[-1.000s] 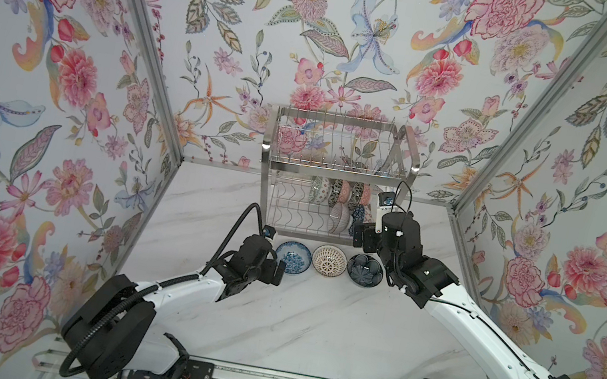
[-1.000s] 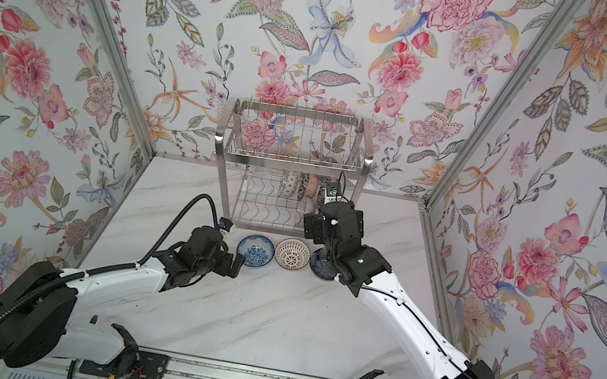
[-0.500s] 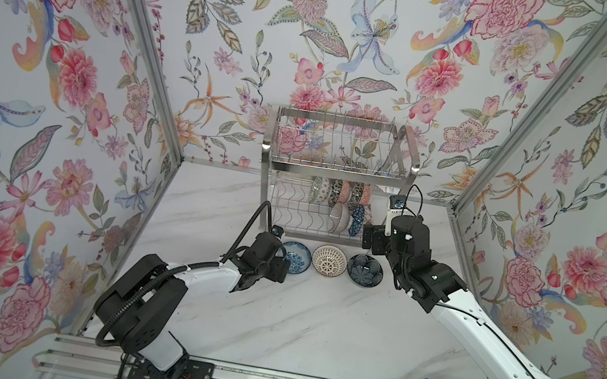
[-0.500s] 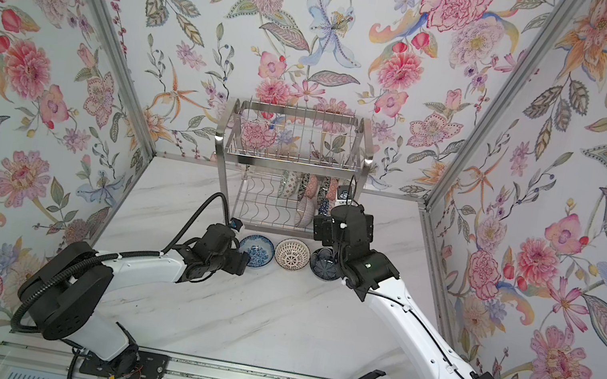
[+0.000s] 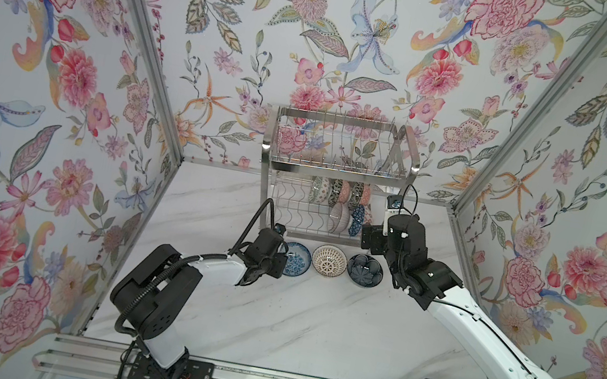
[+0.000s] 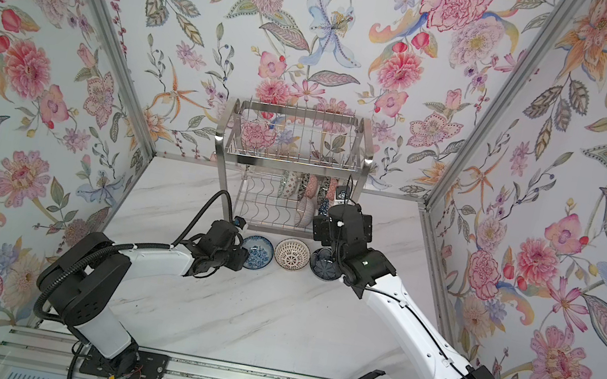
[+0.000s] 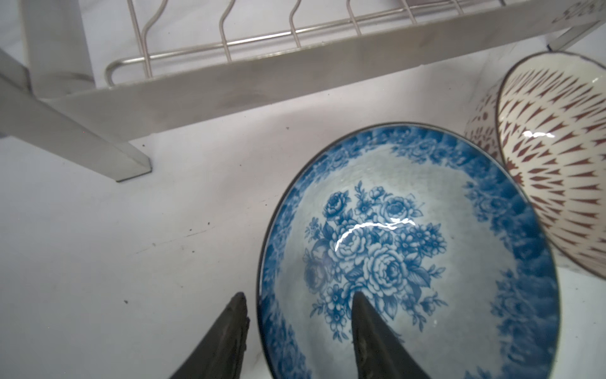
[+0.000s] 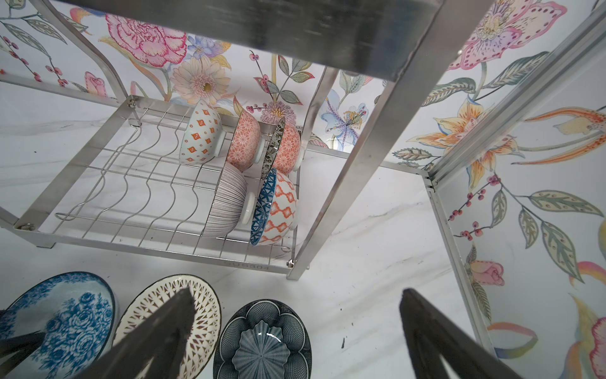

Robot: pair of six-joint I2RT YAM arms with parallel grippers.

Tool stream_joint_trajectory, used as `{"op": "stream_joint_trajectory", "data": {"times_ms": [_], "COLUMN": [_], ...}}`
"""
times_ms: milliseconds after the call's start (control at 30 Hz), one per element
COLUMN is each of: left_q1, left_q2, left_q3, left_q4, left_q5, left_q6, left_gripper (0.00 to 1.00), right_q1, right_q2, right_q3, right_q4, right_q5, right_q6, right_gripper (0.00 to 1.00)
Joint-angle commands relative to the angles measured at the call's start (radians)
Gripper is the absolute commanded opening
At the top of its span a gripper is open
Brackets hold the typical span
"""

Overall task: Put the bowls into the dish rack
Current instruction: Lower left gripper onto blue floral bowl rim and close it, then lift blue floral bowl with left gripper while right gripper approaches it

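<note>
Left fingers [image 7: 370,338] had narrowed, rim of the blue bowl [image 7: 410,246] between them, seemingly unclamped: next pickup starting. Right fingers [image 8: 436,344] hung wide, empty.

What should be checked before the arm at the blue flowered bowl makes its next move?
1. The left gripper straddles the rim of the blue flowered bowl, one finger inside and one outside: ok.
2. Jaws clamped on that rim: not ok, a gap shows beside the outer finger.
3. The cream bowl next to it stands clear of the blue one: cannot tell, they look very close.
4. Free slots on the lower tier of the dish rack: ok, the wires beside the loaded bowls are bare.
5. The right gripper is open and empty: ok.
</note>
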Motion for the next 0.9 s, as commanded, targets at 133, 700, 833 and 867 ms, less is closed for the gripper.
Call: {"op": "stream_joint_trajectory", "data": {"times_ms": [133,700,833,867], "left_q1": [0.034,0.095,0.088,0.086], "left_q2": [0.004,-0.171,-0.258,-0.282], "left_q3": [0.006,-0.051,-0.056,-0.055], "left_q4": [-0.022,-0.085,-0.117,-0.127], "left_q5": [0.023,0.030,0.031,0.027], "left_q6": [0.008,0.037,0.040,0.042], "left_gripper": [0.33,0.00,0.00,0.00], "right_q1": [-0.005,-0.004,-0.002,-0.001], "right_q2": [0.015,-0.025,-0.038,-0.040], "right_q3": [-0.005,-0.034,-0.046,-0.048], "right_q4": [-0.004,0.008,0.013,0.014], "right_q5": [0.018,0.019,0.011,0.008], "right_q6": [-0.008,-0.011,-0.010,-0.011], "right_gripper": [0.99,0.99,0.99,0.99]}}
